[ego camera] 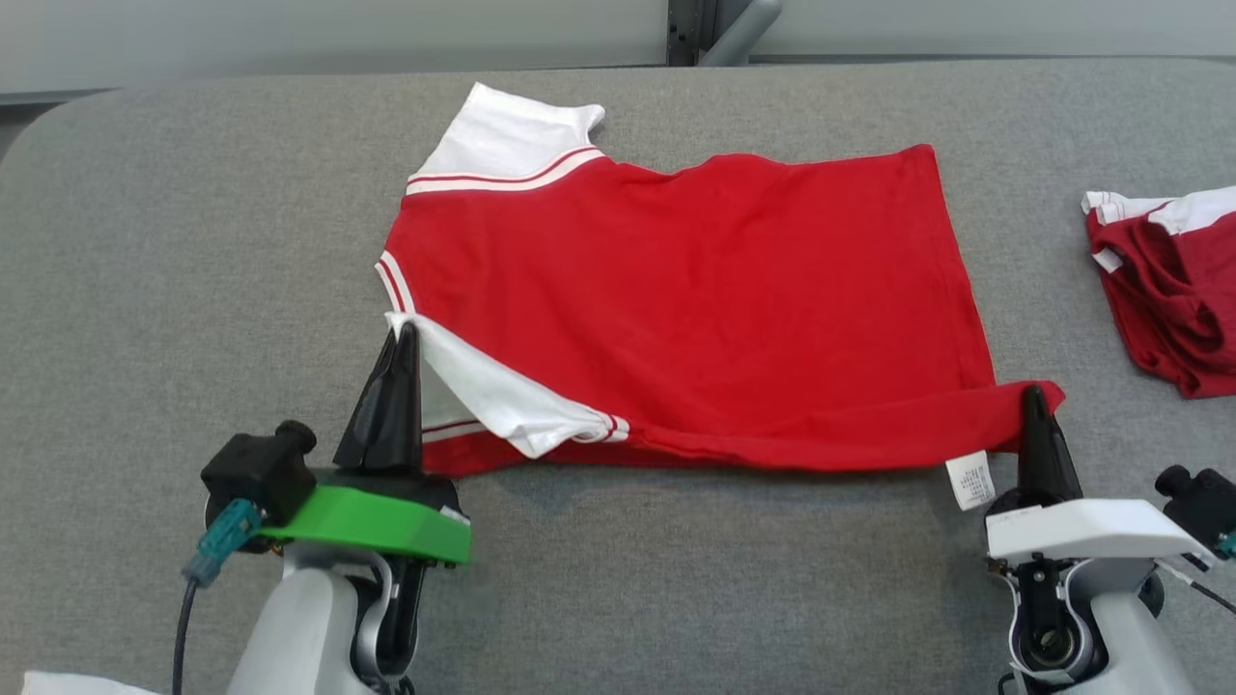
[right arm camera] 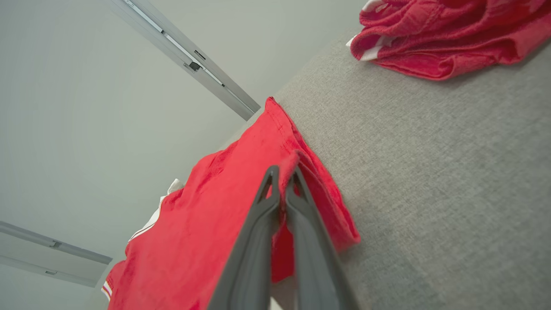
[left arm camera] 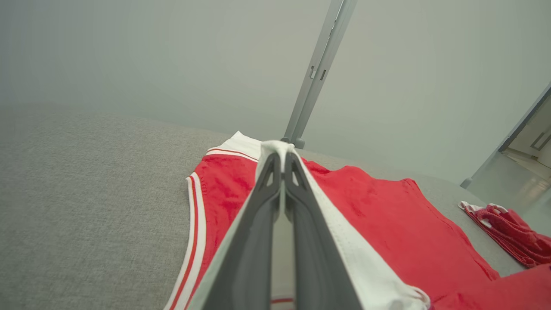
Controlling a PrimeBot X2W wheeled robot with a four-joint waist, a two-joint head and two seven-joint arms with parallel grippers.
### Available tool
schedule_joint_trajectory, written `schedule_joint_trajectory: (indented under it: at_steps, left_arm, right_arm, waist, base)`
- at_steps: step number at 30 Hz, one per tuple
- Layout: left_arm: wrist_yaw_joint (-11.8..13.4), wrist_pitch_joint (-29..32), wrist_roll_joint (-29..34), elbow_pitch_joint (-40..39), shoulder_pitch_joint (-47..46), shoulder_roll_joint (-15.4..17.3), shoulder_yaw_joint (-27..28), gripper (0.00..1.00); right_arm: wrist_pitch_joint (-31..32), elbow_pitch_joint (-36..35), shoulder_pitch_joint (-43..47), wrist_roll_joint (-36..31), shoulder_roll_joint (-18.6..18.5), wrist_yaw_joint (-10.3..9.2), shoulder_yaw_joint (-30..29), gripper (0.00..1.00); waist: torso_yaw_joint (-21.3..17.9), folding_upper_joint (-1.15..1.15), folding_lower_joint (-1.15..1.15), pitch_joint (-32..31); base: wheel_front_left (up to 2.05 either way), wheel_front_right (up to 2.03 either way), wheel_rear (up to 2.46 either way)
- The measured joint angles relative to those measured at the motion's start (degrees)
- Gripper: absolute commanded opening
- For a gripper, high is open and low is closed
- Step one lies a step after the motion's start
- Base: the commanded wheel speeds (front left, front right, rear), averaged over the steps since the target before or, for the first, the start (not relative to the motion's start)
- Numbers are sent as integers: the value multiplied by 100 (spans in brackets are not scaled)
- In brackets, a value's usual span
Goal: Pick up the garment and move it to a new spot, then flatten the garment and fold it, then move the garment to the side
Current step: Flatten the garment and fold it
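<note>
Left gripper [ego camera: 406, 333] pinched on white sleeve [ego camera: 502, 401], right gripper [ego camera: 1034, 394] pinched on near hem corner of the red garment [ego camera: 676, 299], lying sideways mid grey table [ego camera: 145, 290], second red garment [ego camera: 1173, 290] bunched far right.

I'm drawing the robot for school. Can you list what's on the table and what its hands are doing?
Surface: grey table
Garment: red shirt, white sleeves, lying mostly flat
Left hand: shut on the shirt's white sleeve
Right hand: shut on the shirt's red bottom corner
Nearby: crumpled red garment, robot's right side
</note>
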Motion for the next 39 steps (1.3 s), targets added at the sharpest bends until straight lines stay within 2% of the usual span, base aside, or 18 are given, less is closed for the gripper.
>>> schedule_joint_trajectory:
  at_steps: [9, 19, 27, 28, 29, 30, 31, 32, 34, 39]
  left_arm:
    - [14, 0, 9, 713, -865, -1, 57, 0]
    - [108, 0, 9, 1001, -1481, -2, -31, 0]
    - [209, 0, 29, 1626, -1863, -3, -146, 0]
    - [212, -1, 25, 1689, -1896, -3, -145, 0]
    - [224, -1, 23, 1768, -1930, -3, -149, 0]
    - [236, 0, 20, 1836, -1956, -3, -149, 0]
    - [236, 0, 20, 1836, -1956, -3, -149, 0]
    - [278, -1, -25, 1940, -2011, -3, -135, 28]
    - [286, 0, -138, 1929, -2073, -1, -110, 100]
    - [310, 0, -283, 1830, -2108, -4, -111, 100]
  right_arm:
    - [1, 771, -886, -68, 0, 0, -11, 0]
    - [0, 1007, -1225, -310, 1, 0, 113, 0]
    - [0, 1121, -1501, -352, 1, 0, 264, 0]
    - [0, 1140, -1534, -368, 0, 0, 271, 4]
    - [0, 1160, -1568, -369, 2, 1, 277, 28]
    - [0, 1188, -1605, -386, 1, 0, 286, 44]
    - [0, 1188, -1605, -386, 1, 0, 286, 77]
    - [0, 1241, -1673, -459, -1, 0, 334, 100]
    - [0, 1294, -1744, -564, 2, 0, 364, 100]
    - [0, 1258, -1866, -859, 1, 1, 316, 100]
  waist:
    - [-110, 0, 0, 396]
    - [-202, 0, 0, 633]
    - [-323, 0, 0, 741]
    - [-332, 0, 0, 748]
    - [-338, 0, 0, 751]
    - [-340, 0, 0, 749]
    - [-340, 0, 0, 749]
    - [-342, 0, 0, 741]
    - [-337, 0, 0, 733]
    - [-313, 0, 0, 699]
  base:
    - [0, 0, 0]
    - [0, 0, 0]
    - [0, 0, 0]
    - [0, 0, 0]
    - [0, 0, 0]
    - [0, 0, 0]
    - [0, 0, 0]
    - [0, 0, 0]
    - [0, 0, 0]
    - [0, 0, 0]
